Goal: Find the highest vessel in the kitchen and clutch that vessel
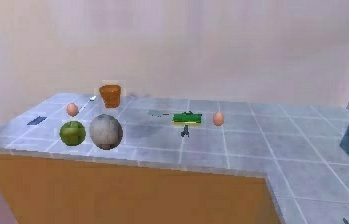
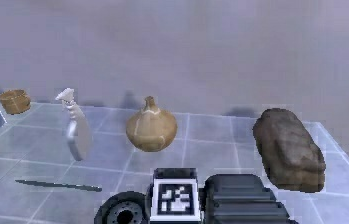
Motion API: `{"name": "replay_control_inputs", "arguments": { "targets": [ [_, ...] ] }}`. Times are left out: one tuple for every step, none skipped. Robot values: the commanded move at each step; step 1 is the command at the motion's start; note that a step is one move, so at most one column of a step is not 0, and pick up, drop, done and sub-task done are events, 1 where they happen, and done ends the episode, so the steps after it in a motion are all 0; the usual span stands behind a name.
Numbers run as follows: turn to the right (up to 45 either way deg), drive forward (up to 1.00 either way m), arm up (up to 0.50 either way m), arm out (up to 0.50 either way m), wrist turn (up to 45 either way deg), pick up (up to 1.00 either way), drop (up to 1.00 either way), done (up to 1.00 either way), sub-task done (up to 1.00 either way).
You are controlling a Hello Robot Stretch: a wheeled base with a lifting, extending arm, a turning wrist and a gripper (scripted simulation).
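On the tiled counter (image 2: 212, 130) a tan, round-bellied vase with a narrow neck (image 2: 150, 128) stands upright near the middle. A pale spray bottle (image 2: 77, 128) stands to its left, and a small brown pot (image 2: 15, 101) sits far left by the wall. An orange-brown pot (image 1: 110, 95) stands at the back of the counter (image 1: 282, 150) in the forward view. At the arm side view's bottom edge a white marker square (image 2: 177, 197) sits between dark parts of the arm; the gripper (image 2: 122, 212) is the dark body right of it. Its far end is cut off, so I cannot tell whether it holds anything.
A brown loaf (image 2: 290, 148) lies at the right and a thin dark utensil (image 2: 57, 184) at the lower left. In the forward view a green apple (image 1: 73, 132), a grey ball (image 1: 106, 131), two eggs (image 1: 72, 108) (image 1: 218, 118) and a green object (image 1: 189, 118) lie on the counter.
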Motion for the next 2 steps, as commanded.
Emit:
{"name": "replay_control_inputs", "arguments": {
  "targets": [
    [0.0,0.00,0.00,0.20,0.0,0.00,0.00,0.00,0.00],
    [0.0,0.00,0.00,0.00,45.0,0.00,0.00,0.00,0.00]
  ]
}}
